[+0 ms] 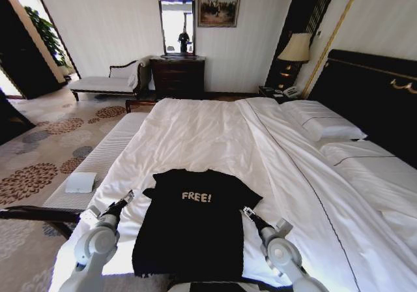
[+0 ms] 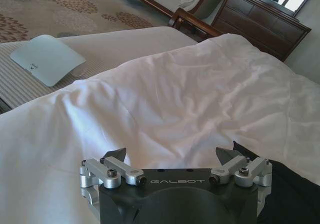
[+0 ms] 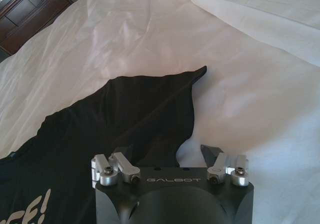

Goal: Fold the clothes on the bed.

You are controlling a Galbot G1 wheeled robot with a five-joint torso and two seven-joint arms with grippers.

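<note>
Black T-shirt point(image 1: 195, 230) lies flat on bed point(image 1: 215, 135) (lettering up), both grippers point(image 2: 172, 156) point(image 3: 167, 151) spread apart at its sleeves.

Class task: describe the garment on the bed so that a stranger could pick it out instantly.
Start at the big white bed with its dark headboard. On its near end, flat between the two pincers, lies a black T-shirt. White "FREE!" chest lettering marks it against the plain bedding.

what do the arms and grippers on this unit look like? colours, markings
Both arms are glossy white-grey shells with rounded joints, turning black toward the wrist. The left gripper and right gripper match: a matte black body with "GALBOT" lettered in grey on its face, silver metal linkage brackets with dark screws on either side, and short black pointed fingers. No loose cables visible.
</note>
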